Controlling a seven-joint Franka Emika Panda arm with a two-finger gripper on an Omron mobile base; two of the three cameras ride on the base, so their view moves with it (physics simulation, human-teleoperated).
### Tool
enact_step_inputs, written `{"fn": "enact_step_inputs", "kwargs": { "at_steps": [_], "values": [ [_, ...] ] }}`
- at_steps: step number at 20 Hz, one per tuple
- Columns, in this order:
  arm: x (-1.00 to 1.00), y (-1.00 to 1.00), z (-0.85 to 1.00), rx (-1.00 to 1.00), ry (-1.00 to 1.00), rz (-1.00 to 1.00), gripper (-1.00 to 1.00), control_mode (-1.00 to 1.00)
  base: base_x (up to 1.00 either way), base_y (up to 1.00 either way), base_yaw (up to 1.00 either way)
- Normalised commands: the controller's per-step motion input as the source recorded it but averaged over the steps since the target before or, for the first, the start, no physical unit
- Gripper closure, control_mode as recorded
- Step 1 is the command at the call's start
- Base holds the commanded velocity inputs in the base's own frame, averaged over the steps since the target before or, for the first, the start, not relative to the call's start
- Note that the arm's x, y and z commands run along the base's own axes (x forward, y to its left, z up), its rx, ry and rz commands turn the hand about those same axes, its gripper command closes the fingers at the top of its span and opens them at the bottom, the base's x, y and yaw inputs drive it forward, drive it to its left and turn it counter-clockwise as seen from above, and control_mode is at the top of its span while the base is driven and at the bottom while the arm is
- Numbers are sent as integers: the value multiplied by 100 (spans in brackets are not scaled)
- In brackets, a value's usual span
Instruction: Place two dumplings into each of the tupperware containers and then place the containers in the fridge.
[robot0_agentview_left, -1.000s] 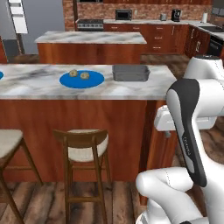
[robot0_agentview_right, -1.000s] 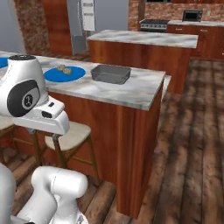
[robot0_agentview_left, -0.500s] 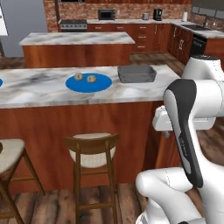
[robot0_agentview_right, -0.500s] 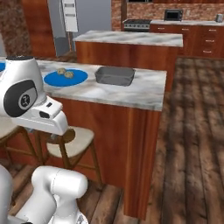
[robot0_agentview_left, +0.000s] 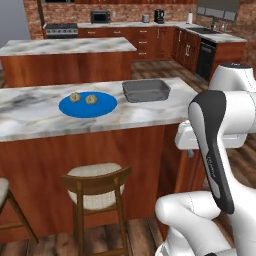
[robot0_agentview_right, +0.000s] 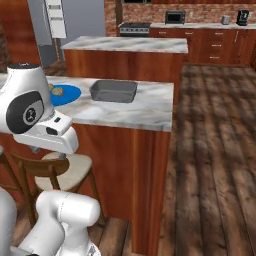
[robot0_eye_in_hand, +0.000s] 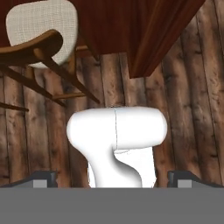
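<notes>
Marble counter (robot0_agentview_left: 150, 112) carries a grey container (robot0_agentview_left: 146, 90), long axis left-right, just right of the blue plate (robot0_agentview_left: 88, 104) bearing two dumplings (robot0_agentview_left: 90, 99). Pincer (robot0_eye_in_hand: 112, 178) gapes wide, holding nothing.

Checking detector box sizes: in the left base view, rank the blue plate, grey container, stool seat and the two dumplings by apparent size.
1. stool seat, though it sits nearest the camera, which inflates it
2. blue plate, close to the seat in width
3. grey container
4. dumplings, which look alike, so no ranking between them
</notes>
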Motion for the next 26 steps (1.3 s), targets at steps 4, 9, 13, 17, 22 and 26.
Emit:
{"fn": "enact_step_inputs", "kwargs": {
  "at_steps": [4,9,13,17,22,26],
  "values": [
    [0,0,0,0,0,0,-100,100,55,0,-18],
    [0,0,0,0,0,0,-100,100,76,0,-3],
    [0,0,0,0,0,0,-100,100,56,-14,0],
    [0,0,0,0,0,0,-100,100,4,-38,1],
    [0,0,0,0,0,0,-100,100,0,-21,0],
    [0,0,0,0,0,0,-100,100,30,-25,0]
  ]
}}
